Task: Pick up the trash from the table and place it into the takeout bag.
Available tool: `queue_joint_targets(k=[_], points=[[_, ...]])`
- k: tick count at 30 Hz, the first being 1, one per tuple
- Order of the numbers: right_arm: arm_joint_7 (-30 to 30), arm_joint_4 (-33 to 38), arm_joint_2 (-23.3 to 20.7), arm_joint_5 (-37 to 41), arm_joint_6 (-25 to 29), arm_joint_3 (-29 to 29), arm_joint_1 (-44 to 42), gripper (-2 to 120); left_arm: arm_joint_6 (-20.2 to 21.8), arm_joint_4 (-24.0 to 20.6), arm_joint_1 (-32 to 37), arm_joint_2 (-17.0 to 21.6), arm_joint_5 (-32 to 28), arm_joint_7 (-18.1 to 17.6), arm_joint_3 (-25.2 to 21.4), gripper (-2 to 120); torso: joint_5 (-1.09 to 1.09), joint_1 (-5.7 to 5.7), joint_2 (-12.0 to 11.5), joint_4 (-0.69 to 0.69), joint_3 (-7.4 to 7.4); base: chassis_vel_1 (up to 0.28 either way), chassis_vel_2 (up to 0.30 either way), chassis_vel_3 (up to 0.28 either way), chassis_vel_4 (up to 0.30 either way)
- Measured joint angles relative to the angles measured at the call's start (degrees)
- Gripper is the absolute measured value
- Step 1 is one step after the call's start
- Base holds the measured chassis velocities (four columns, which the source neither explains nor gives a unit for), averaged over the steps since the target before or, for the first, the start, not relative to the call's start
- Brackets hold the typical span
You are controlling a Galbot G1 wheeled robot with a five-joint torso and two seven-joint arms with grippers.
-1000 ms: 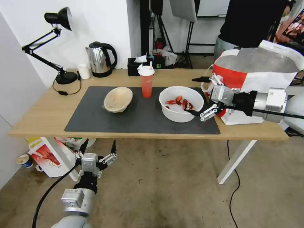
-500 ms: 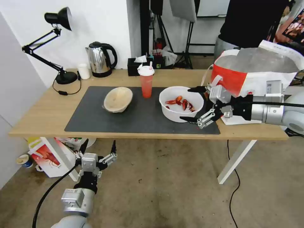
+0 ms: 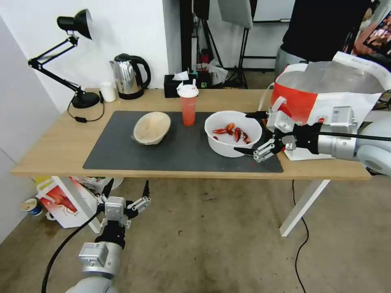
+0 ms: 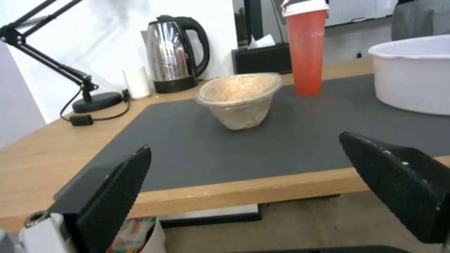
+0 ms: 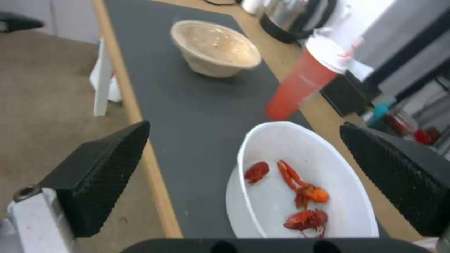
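The right tool (image 3: 250, 133) sits at the right-hand side of the white bowl (image 3: 232, 132), its two black fingers spread wide apart: one reaches over the bowl's far right rim, the other lies low by its near right wall. Whether either finger touches the plastic cannot be told. The right wrist view looks down between those fingers onto the red crayfish shells (image 5: 300, 196) lying inside the bowl.

The bowl stands on the dark grey mat (image 3: 179, 150) of the bench (image 3: 53, 142). Just to the bowl's left and a little farther back stands the red drink cup (image 3: 188, 106) with its white lid; pale lettering runs down the cup's side in the left wrist view, too faint to read. Farther left of the bowl, past the cup, the beige bowl (image 3: 152, 127) rests tilted on the mat.

The takeout bag (image 3: 326, 101) stands open just right of the bowl, behind the right arm, its silver lining showing. A small round red logo sits on its white front, its writing illegible.

The left tool (image 3: 125, 195) hangs below the bench's front edge, well left of the bowl, fingers spread with nothing between them.
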Motion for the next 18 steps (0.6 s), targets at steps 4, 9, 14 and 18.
queue_joint_targets(k=[4, 9, 14, 18], points=[[1.0, -1.5, 2.5, 0.4, -1.4, -4.5, 3.4, 100, 0.0, 0.0, 0.0, 0.0, 0.0, 0.0, 0.0, 100, 0.00, 0.00, 0.0, 0.02, 0.00, 0.000, 0.000, 0.000, 0.000], [-0.8, -4.9, 6.1, 0.8, -4.3, -10.9, 10.1, 100, 0.0, 0.0, 0.0, 0.0, 0.0, 0.0, 0.0, 100, 0.00, 0.00, 0.0, 0.01, 0.01, 0.000, 0.000, 0.000, 0.000], [-3.4, -8.2, 8.8, 2.0, -6.1, -16.0, 16.3, 100, 0.0, 0.0, 0.0, 0.0, 0.0, 0.0, 0.0, 100, -0.01, 0.00, 0.0, 0.01, 0.01, 0.000, 0.000, 0.000, 0.000], [-5.6, -10.3, 10.5, 2.8, -7.3, -19.5, 20.2, 100, 0.0, 0.0, 0.0, 0.0, 0.0, 0.0, 0.0, 100, -0.01, 0.00, 0.0, 0.01, 0.01, 0.000, 0.000, 0.000, 0.000]])
